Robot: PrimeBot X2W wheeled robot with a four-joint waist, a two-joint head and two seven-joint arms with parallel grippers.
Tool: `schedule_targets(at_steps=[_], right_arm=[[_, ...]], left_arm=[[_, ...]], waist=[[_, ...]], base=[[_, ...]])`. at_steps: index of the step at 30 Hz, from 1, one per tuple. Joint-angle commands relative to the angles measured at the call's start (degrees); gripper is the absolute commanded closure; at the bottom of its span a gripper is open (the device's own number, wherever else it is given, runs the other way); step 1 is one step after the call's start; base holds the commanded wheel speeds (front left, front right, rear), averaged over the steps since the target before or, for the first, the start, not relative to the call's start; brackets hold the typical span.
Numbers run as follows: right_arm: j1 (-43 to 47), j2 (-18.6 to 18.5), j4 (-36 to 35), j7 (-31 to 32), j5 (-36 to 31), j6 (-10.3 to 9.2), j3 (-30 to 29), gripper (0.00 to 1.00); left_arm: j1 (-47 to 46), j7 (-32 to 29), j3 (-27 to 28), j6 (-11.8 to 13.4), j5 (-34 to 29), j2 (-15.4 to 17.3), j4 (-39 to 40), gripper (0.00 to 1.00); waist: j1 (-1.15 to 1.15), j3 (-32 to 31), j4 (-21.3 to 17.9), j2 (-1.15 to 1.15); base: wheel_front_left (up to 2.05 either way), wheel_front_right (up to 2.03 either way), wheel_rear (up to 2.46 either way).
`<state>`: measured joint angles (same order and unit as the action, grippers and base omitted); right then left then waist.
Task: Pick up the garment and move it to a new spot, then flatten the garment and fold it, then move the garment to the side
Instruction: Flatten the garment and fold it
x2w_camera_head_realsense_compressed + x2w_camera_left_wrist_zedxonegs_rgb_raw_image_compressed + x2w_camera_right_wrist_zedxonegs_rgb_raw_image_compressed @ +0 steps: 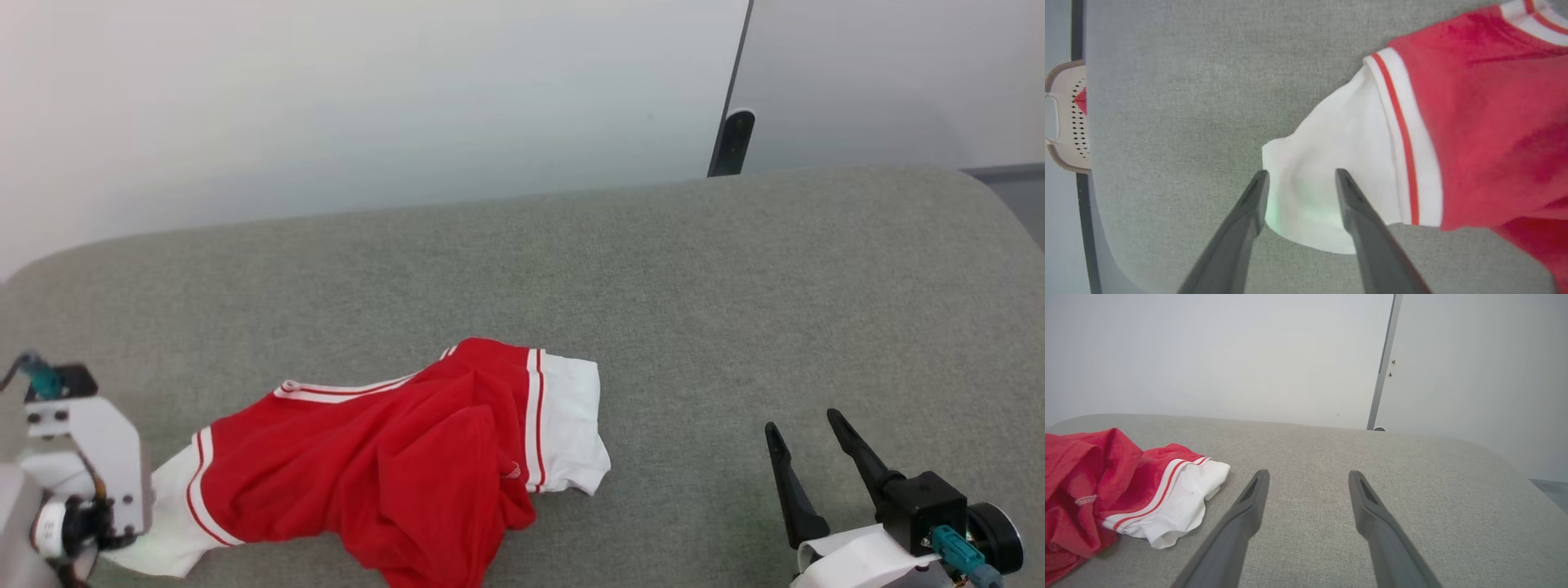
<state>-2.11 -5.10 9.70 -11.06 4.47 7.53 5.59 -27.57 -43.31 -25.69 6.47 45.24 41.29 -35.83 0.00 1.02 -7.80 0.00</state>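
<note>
Grey surface (653, 269) holds the crumpled garment (392, 465); left gripper (1300, 175), over a sleeve (1331, 143), and right gripper (800, 422) gape, so flattening calls for fresh grips.

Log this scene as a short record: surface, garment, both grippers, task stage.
surface: grey fabric, wide and soft-looking
garment: red and white T-shirt, lying crumpled, neither flat nor folded
left gripper: open, fingertips at the end of one white sleeve
right gripper: open, over bare fabric, apart from the garment
task stage: flattening and folding not yet done
</note>
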Motion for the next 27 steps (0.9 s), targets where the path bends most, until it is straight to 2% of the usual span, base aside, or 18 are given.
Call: schedule_targets(at_steps=[1,7,17,19,27], right_arm=[[-0.6,-0.4,0.0,0.2,0.3,-0.08,0.0,0.0],[0.1,-1.1,-0.4,1.4,1.2,-0.08,0.1,0.0],[1.9,-1.9,-1.2,3.6,2.6,-0.08,-0.5,0.0],[2.0,-2.1,-1.5,3.8,2.8,-0.08,-0.4,0.0],[2.9,-2.2,-2.4,4.9,3.1,-0.08,-1.1,0.0]], left_arm=[[-1.0,0.3,-0.3,-0.3,-0.6,-0.1,0.6,0.0],[-1.7,5.5,0.3,-0.9,-1.2,-0.9,5.8,0.0],[7.0,26.7,2.6,-3.8,-2.4,-3.6,18.0,0.0],[9.3,31.4,2.7,-3.5,-3.7,-3.9,20.4,0.0],[21.3,45.8,5.3,1.4,-4.4,-7.5,26.9,0.0]], waist=[[0.0,-1.1,0.8,0.0],[0.0,-3.6,2.8,0.0],[0.0,-6.9,7.4,0.0],[0.0,-7.2,8.3,0.0],[0.0,-7.7,11.5,0.0]], base=[[0.0,0.0,0.0],[0.0,0.0,0.0],[0.0,0.0,0.0],[0.0,0.0,0.0],[0.0,0.0,0.0]])
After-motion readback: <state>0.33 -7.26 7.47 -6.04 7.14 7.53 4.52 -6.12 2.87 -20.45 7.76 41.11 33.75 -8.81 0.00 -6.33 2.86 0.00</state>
